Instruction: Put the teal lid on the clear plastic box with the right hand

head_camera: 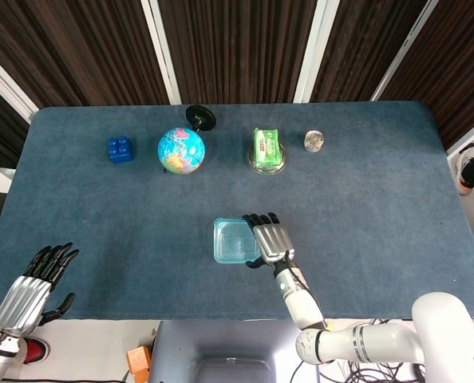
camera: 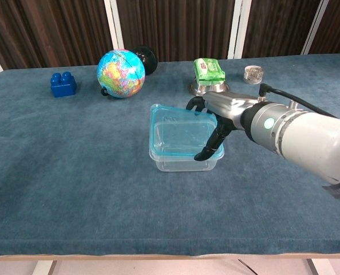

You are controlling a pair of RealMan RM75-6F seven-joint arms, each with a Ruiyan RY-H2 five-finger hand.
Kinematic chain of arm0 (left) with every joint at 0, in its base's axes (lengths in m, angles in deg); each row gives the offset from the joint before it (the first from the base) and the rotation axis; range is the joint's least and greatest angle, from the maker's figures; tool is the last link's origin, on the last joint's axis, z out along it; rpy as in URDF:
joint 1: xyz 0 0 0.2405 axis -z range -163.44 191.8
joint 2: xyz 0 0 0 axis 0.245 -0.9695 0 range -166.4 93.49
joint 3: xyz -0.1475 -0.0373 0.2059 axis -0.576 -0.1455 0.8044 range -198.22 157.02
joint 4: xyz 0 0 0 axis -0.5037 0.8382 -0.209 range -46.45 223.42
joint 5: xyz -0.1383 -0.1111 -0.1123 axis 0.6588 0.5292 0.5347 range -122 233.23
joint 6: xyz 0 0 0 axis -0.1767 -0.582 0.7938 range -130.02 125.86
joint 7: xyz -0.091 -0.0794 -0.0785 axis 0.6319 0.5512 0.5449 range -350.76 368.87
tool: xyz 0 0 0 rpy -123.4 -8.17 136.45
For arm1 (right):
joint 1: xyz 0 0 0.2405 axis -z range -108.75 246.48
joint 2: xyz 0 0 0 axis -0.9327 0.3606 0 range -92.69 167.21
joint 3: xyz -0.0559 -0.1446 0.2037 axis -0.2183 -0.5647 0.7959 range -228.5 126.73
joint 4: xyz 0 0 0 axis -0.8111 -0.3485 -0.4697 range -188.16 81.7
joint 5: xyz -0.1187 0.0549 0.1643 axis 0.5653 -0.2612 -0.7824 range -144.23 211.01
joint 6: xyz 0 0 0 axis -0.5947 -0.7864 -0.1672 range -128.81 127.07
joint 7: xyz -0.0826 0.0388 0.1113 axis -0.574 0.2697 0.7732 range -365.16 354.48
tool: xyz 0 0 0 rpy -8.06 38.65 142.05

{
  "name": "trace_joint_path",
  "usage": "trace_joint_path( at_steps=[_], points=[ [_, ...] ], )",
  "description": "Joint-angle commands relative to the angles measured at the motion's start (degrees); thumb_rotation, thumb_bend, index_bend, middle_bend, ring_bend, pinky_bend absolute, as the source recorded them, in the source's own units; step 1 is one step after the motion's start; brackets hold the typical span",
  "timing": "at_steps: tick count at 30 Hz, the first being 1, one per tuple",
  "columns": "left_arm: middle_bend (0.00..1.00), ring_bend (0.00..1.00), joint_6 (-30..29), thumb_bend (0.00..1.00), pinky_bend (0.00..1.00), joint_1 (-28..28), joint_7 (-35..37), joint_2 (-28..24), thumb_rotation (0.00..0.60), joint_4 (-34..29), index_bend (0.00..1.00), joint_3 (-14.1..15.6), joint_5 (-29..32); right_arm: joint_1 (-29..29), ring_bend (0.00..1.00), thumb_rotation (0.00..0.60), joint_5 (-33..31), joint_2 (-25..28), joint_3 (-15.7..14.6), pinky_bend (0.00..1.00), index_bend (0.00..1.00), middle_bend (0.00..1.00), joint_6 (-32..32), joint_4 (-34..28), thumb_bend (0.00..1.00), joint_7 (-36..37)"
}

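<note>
No writing reads on teal lid (camera: 180, 133) or clear box (camera: 184, 162).

1. The lid (camera: 181, 133) is held tilted over the box (camera: 184, 161), near the middle of the table (camera: 72, 189).
2. The right hand (camera: 216, 123) grips the right side of the lid.
3. Behind the box, along the back of the table, sit a toy block (camera: 63, 84), a globe (camera: 121, 66), a packet (camera: 208, 69) on a bowl (camera: 207, 87), and a small jar (camera: 252, 73), from left to right.
4. The left hand (head_camera: 31, 289) is off the table's near left corner.
</note>
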Motion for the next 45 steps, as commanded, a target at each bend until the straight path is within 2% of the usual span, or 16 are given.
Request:
trace_joint_path(
  at_steps=[1, 11, 22, 26, 31, 35, 39, 45],
  points=[
    [0.00, 0.00, 0.0, 0.39, 0.00, 0.0, 0.1, 0.0, 0.600, 0.0, 0.00, 0.0, 0.0, 0.1, 0.20, 0.600, 0.0, -0.2, 0.0, 0.10, 0.78, 0.44, -0.2, 0.3, 0.05, -0.2],
    [0.00, 0.00, -0.3, 0.39, 0.00, -0.1, 0.5, -0.1, 0.600, 0.2, 0.00, 0.0, -0.1, 0.0, 0.20, 0.600, -0.5, -1.1, 0.3, 0.10, 0.77, 0.43, -0.4, 1.2, 0.05, -1.4],
    [0.00, 0.00, -0.7, 0.39, 0.00, -0.2, 1.0, -0.2, 0.600, 0.5, 0.00, 0.0, -0.2, -0.9, 0.19, 0.600, -4.5, -1.3, 0.7, 0.09, 0.65, 0.43, -0.1, 0.8, 0.05, -5.6],
    [0.00, 0.00, -0.7, 0.39, 0.00, -0.2, 1.2, -0.3, 0.600, 0.5, 0.00, 0.0, -0.2, -1.3, 0.16, 0.600, -5.7, -1.3, 1.0, 0.09, 0.57, 0.40, -0.3, 0.6, 0.05, -6.5],
    [0.00, 0.00, -0.8, 0.39, 0.00, -0.3, 1.6, -0.4, 0.600, 0.5, 0.00, -0.1, 0.0, -2.6, 0.09, 0.600, -9.3, -0.6, 1.3, 0.05, 0.39, 0.28, -0.5, -0.5, 0.05, -9.8],
    [0.00, 0.00, -0.8, 0.39, 0.00, -0.3, 1.9, -0.4, 0.600, 0.5, 0.00, -0.1, 0.0, -3.5, 0.02, 0.600, -10.8, 0.1, 1.4, 0.03, 0.21, 0.17, 0.1, -1.5, 0.05, -11.8],
    [0.00, 0.00, -0.9, 0.39, 0.00, -0.3, 2.0, -0.5, 0.600, 0.5, 0.00, -0.1, 0.0, -4.2, 0.00, 0.600, -12.5, 0.8, 1.4, 0.00, 0.08, 0.09, 0.4, -2.2, 0.05, -13.4],
    [0.00, 0.00, -1.1, 0.39, 0.00, -0.4, 2.2, -0.5, 0.600, 0.5, 0.00, -0.1, 0.0, -4.7, 0.00, 0.600, -12.9, 1.3, 1.5, 0.00, 0.01, 0.05, 0.7, -2.8, 0.05, -13.7]
  ],
)
